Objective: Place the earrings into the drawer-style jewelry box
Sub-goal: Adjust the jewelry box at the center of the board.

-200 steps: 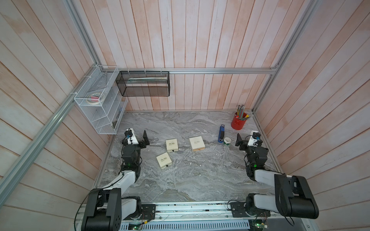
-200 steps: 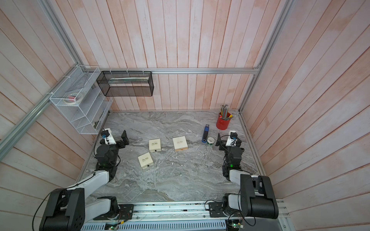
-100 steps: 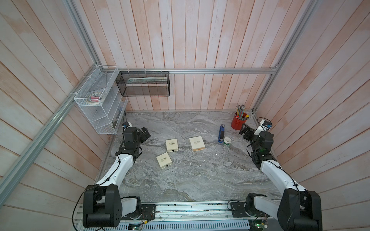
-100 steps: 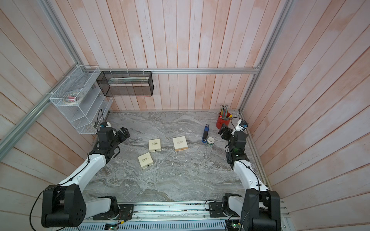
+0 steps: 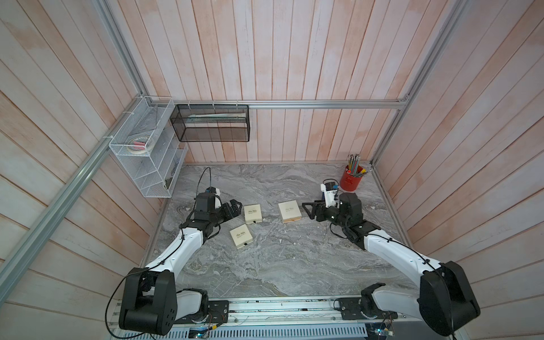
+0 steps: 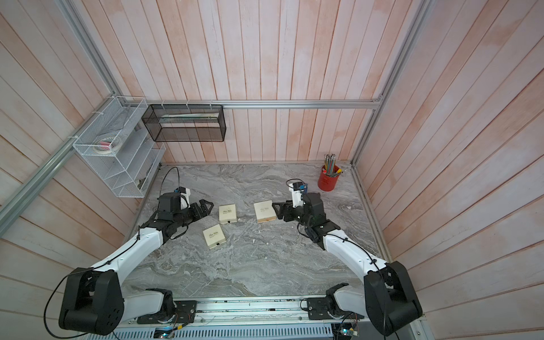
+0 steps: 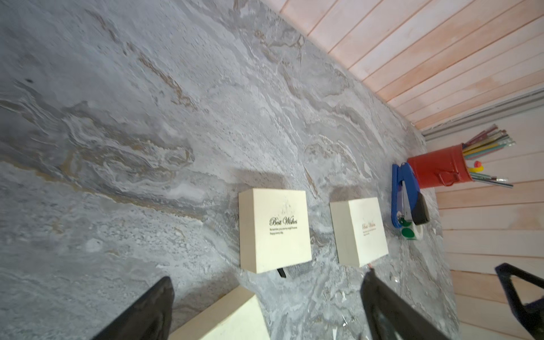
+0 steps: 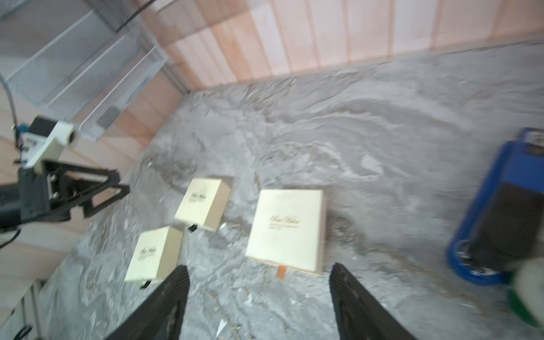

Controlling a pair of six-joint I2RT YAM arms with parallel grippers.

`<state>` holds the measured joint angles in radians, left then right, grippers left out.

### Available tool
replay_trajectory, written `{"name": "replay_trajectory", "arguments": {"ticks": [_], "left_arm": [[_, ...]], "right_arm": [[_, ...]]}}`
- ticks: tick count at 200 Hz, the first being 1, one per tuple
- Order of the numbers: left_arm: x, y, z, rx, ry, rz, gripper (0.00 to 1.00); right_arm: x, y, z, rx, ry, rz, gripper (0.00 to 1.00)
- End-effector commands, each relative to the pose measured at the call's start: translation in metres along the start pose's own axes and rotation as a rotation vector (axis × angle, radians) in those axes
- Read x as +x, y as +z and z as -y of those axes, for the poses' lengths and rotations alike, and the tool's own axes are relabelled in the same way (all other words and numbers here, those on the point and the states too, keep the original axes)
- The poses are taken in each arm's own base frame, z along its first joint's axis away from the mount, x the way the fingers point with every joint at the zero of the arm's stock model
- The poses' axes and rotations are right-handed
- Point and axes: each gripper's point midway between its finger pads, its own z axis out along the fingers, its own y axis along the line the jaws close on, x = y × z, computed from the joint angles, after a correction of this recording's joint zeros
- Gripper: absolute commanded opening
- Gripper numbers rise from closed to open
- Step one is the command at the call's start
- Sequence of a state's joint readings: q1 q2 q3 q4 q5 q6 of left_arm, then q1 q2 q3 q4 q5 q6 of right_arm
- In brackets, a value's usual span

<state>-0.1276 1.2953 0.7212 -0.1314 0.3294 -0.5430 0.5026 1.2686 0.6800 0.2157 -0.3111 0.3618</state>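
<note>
Three shut cream drawer-style boxes lie on the marble table. The largest (image 5: 289, 211) (image 6: 265, 211) (image 8: 287, 229) has an orange pull tab. Two smaller ones (image 5: 253, 213) (image 5: 241, 236) have black tabs. I cannot make out any earrings. My left gripper (image 5: 234, 208) (image 6: 206, 207) (image 7: 268, 279) hovers open just left of the smaller boxes with nothing between its fingers. My right gripper (image 5: 307, 210) (image 6: 276, 209) (image 8: 259, 268) is open and empty, pointing at the largest box from its right, a short gap away.
A red pencil cup (image 5: 351, 179) stands in the back right corner, with a blue stapler (image 7: 404, 197) and a green tape roll (image 7: 410, 232) beside it. A white wire rack (image 5: 147, 153) and a black mesh basket (image 5: 212, 123) hang on the walls.
Both arms have unfolded from near the table's sides and reached inward toward the boxes. The right jaws have narrowed somewhat.
</note>
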Motion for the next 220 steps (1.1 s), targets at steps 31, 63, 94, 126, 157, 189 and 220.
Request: {"name": "replay_trajectory", "arguments": {"ticks": [31,63,94,126,157,189,220], "left_arm": [[0.028,0.018,0.012,0.139,-0.021,-0.114,0.98],[0.042,0.023,0.005,0.144,-0.049,-0.146,0.9],[0.052,0.028,-0.001,0.139,-0.071,-0.173,0.89],[0.058,0.033,-0.01,0.104,-0.066,-0.193,0.89],[0.065,0.038,-0.017,0.089,-0.076,-0.218,0.87],[0.073,0.037,-0.017,0.099,-0.097,-0.232,0.83],[0.081,0.034,-0.019,0.105,-0.11,-0.25,0.81]], "right_arm": [[0.08,0.042,-0.083,-0.181,-0.125,-0.227,0.59],[0.108,0.066,-0.117,-0.261,-0.143,-0.298,0.43],[0.124,0.088,-0.13,-0.296,-0.141,-0.337,0.37],[0.137,0.106,-0.133,-0.303,-0.154,-0.374,0.36],[0.145,0.12,-0.133,-0.303,-0.153,-0.399,0.36],[0.153,0.131,-0.131,-0.301,-0.139,-0.417,0.36],[0.16,0.142,-0.127,-0.289,-0.114,-0.428,0.34]]}}
